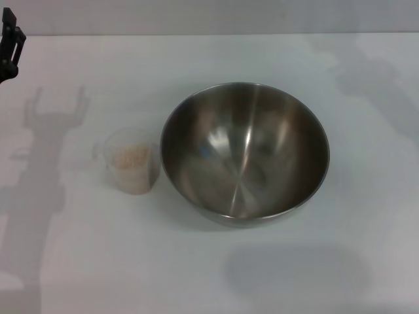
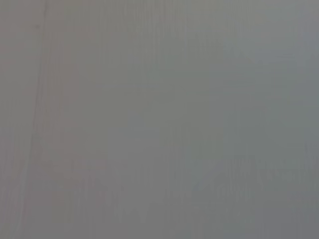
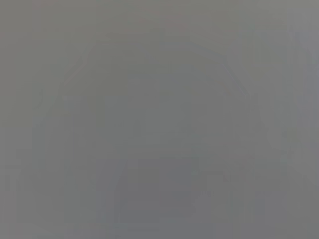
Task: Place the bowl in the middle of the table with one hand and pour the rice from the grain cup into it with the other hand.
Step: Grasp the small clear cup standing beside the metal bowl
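A large stainless-steel bowl (image 1: 244, 154) stands upright and empty near the middle of the white table (image 1: 78, 261). Just to its left stands the small clear grain cup (image 1: 131, 161), upright, with pale rice (image 1: 131, 156) in it. A black part of my left gripper (image 1: 11, 40) shows at the far left edge, high above the table and far from the cup. My right gripper is out of view. Both wrist views show only a plain grey surface.
The table's far edge (image 1: 209, 34) runs across the top of the head view. Arm shadows lie on the table at the left and upper right.
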Controlling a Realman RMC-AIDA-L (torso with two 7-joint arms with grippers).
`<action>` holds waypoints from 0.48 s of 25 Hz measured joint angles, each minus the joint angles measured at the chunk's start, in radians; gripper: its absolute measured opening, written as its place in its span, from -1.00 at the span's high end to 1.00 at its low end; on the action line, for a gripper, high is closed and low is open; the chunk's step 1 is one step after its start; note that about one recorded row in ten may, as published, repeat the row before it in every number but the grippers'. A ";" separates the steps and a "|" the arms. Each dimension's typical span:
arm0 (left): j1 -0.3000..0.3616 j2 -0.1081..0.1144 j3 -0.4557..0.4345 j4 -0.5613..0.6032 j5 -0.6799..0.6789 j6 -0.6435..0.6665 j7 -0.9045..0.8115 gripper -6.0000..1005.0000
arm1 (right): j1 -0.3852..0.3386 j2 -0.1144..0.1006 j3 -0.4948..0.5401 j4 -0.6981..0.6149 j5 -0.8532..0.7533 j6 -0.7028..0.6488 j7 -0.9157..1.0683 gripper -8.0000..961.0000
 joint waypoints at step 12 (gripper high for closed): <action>-0.005 0.000 0.002 0.000 0.026 0.001 0.000 -0.68 | 0.013 0.005 -0.433 -0.018 -0.207 -0.816 0.086 -0.03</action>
